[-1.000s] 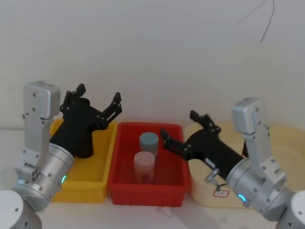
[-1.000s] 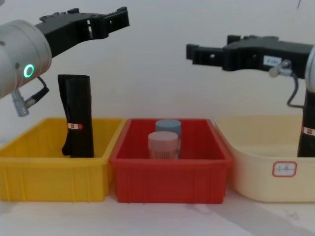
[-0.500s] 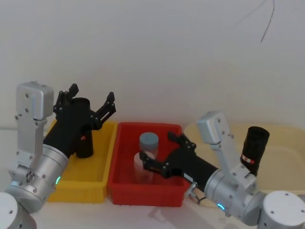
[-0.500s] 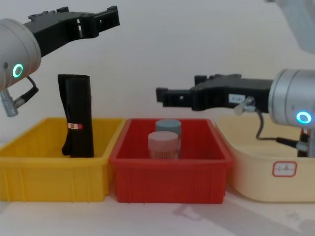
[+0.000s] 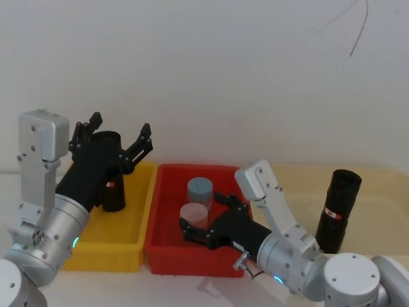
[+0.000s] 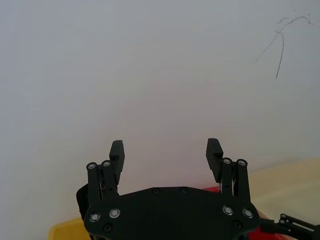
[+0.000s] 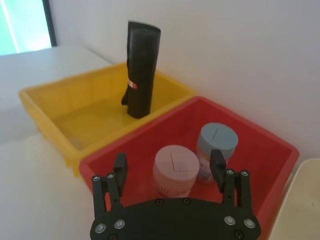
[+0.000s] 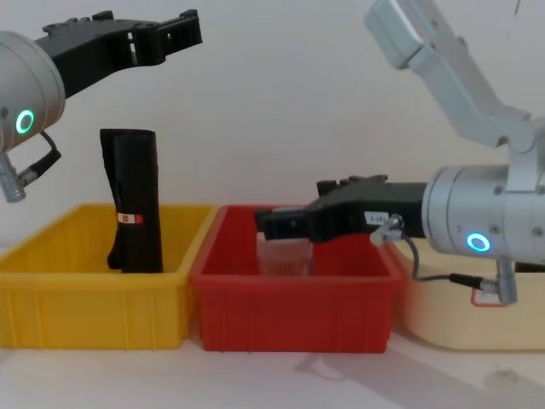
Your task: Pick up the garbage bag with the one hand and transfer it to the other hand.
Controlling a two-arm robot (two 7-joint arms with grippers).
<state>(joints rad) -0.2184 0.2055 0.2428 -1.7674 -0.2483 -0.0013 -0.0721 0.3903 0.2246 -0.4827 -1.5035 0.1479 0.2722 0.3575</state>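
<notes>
The garbage bag (image 5: pixel 112 189), a tall black roll with a small red-and-white label, stands upright at the back of the yellow bin (image 5: pixel 137 220). It also shows as the garbage bag (image 8: pixel 134 201) in the chest view and the garbage bag (image 7: pixel 141 70) in the right wrist view. My left gripper (image 5: pixel 121 125) hangs open above the roll's top without touching it; the same left gripper (image 8: pixel 153 25) sits high in the chest view and the left gripper (image 6: pixel 165 150) shows its spread prongs. My right gripper (image 5: pixel 202 213) is open, low over the red bin (image 5: pixel 192 259), at the pink jar (image 7: pixel 175 167).
The red bin (image 8: pixel 289 315) holds the pink jar (image 5: pixel 192 211) and a blue jar (image 5: pixel 199 188). A second black roll (image 5: pixel 336 208) stands in the cream tub (image 5: pixel 383 192) on the right. The yellow bin (image 8: pixel 85 315) stands left of the red one.
My right arm has swung down and left, from above the cream tub to low over the red bin. The left gripper drifted slightly left and stays open above the roll.
</notes>
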